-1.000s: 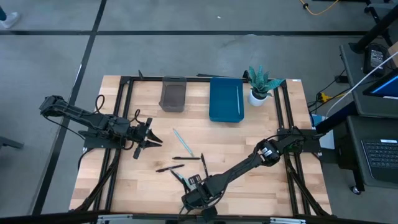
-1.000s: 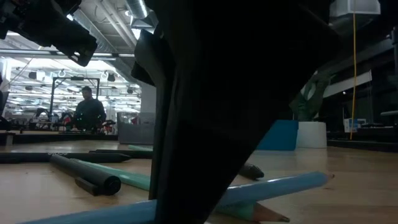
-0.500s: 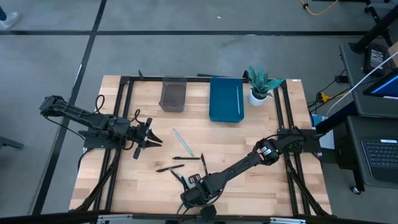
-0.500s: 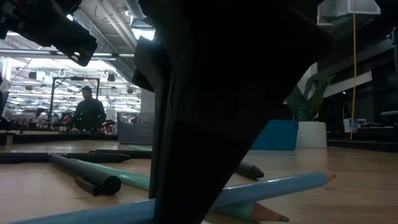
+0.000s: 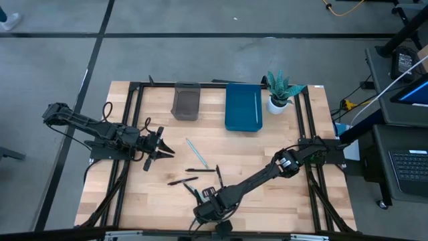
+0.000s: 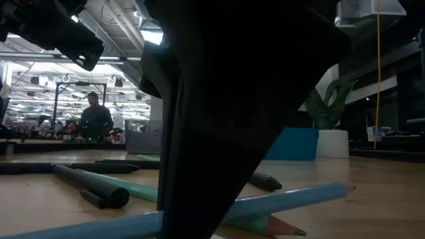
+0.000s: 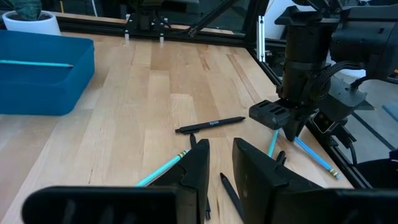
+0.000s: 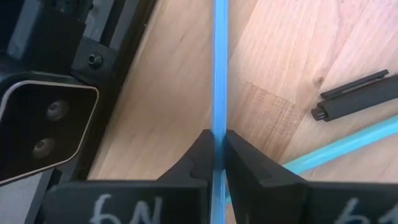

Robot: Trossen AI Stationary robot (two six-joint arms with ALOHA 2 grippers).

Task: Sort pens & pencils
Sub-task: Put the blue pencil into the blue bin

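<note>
Right wrist view shows the right gripper (image 8: 217, 144) with its two dark fingers pinching a blue pencil (image 8: 219, 74) that runs straight between the tips and on across the wood. The gap is barely wider than the shaft, so the grip appears light; whether the pencil is lifted or resting on the table (image 5: 287, 201) cannot be told. In the high view this gripper (image 5: 207, 213) sits low at the near edge of the table, close to the frame rail. Risk, as a judgement: a thin round shaft held this lightly may roll or pivot between the tips during a lift, and a second blue pencil (image 8: 348, 146) crossing close beside the fingers could be dragged along. A black pen (image 8: 357, 96) lies just beyond. More pens and pencils lie scattered mid-table: thin straight sticks, some black, some pale blue-teal, one (image 5: 194, 153) lying apart toward the trays. The blue tray (image 5: 243, 107) holds one teal stick (image 7: 36, 63); the grey tray (image 5: 186, 101) stands beside it. The left gripper (image 5: 162, 146) waits at the left side, fingers (image 7: 249, 165) slightly parted, holding nothing.
</note>
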